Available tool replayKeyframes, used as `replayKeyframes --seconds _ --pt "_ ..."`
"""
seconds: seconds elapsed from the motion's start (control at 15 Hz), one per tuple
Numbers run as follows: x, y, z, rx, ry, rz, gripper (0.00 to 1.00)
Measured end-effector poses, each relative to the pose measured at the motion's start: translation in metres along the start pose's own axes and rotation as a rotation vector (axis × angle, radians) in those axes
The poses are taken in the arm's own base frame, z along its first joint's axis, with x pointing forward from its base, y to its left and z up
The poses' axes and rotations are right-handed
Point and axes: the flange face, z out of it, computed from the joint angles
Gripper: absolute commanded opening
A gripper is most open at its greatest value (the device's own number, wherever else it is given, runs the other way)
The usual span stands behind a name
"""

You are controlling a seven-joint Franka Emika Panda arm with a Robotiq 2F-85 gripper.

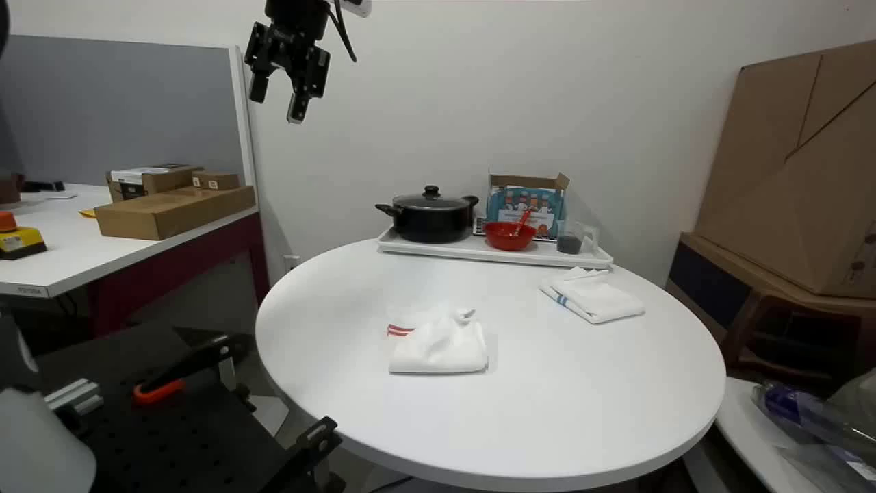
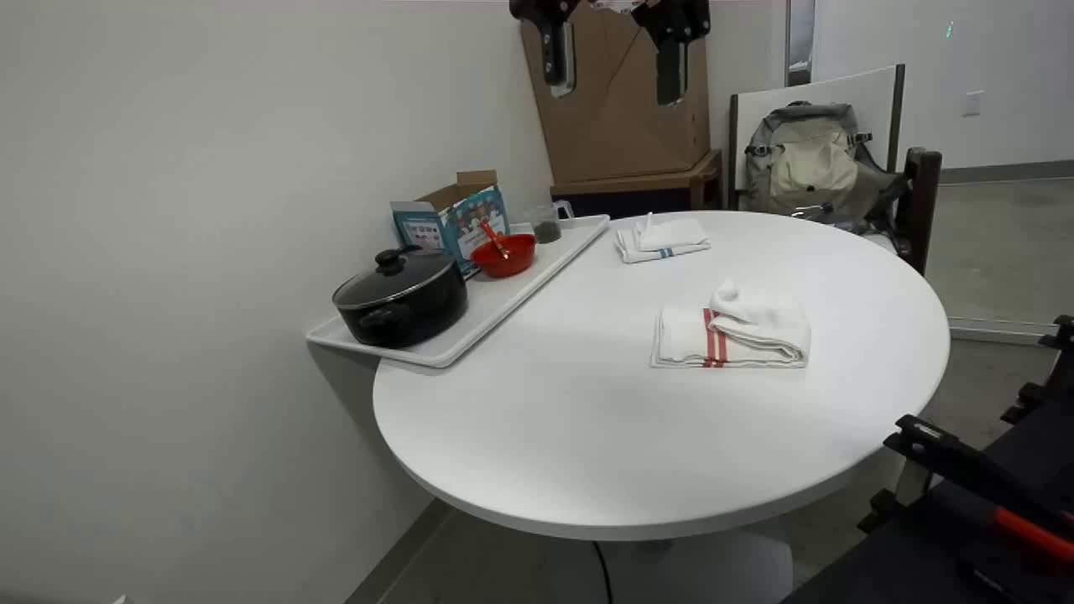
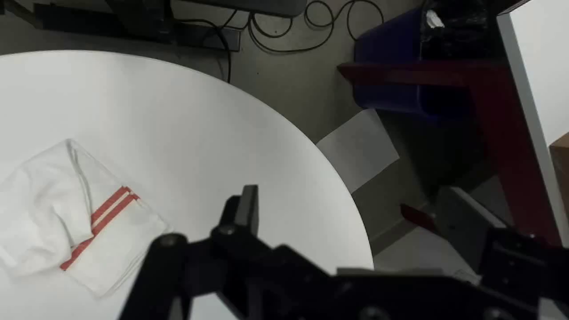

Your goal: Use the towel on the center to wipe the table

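Towel of white cloth with red stripes (image 2: 732, 334) lies near the middle of the round white table (image 2: 545, 440), and we see it in both exterior views. It is folded roughly into a rectangle, with part of its top layer doubled over and bunched into a small peak; the stripes run across the flat part beside that fold. The black two-fingered gripper (image 2: 617, 88) hangs high above the level of the table, well apart from the towel. We find its fingers (image 2: 671, 74) spread wide and released, their tips pointing downward. In the wrist view we look down past them at the table's curved edge, which passes through the gap, while the towel lies toward the left border.

Another folded white towel with blue stripes (image 1: 599, 298) lies apart from this one on the table, near the long white rectangular tray (image 2: 488, 302). In an exterior view we see an end of that tray jutting past the table's rim. On it we make out a round black pot with a glass lid (image 1: 431, 220), a red bowl (image 1: 503, 239) with a red-handled utensil (image 1: 524, 218) leaning inside, an open blue printed cardboard box (image 1: 523, 197) behind the bowl, and a clear cup with dark contents (image 1: 569, 242). A large brown cardboard box (image 1: 787, 171) stands beyond the table, and in an exterior view we also see a grey-and-beige backpack (image 2: 812, 164).
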Motion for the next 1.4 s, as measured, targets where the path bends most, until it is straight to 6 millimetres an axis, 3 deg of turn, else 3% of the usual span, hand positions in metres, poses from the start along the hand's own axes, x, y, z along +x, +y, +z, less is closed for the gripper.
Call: replayKeyframes --seconds 0.33,0.8,1.07,1.4 --pt "0.002 0.008 0.000 0.000 0.006 0.019 1.00" --pt "0.012 0.065 0.012 0.010 0.011 0.142 1.00" --pt "0.036 0.092 0.035 -0.013 0.065 0.188 1.00" --pt "0.075 0.119 0.082 -0.158 0.087 0.233 1.00"
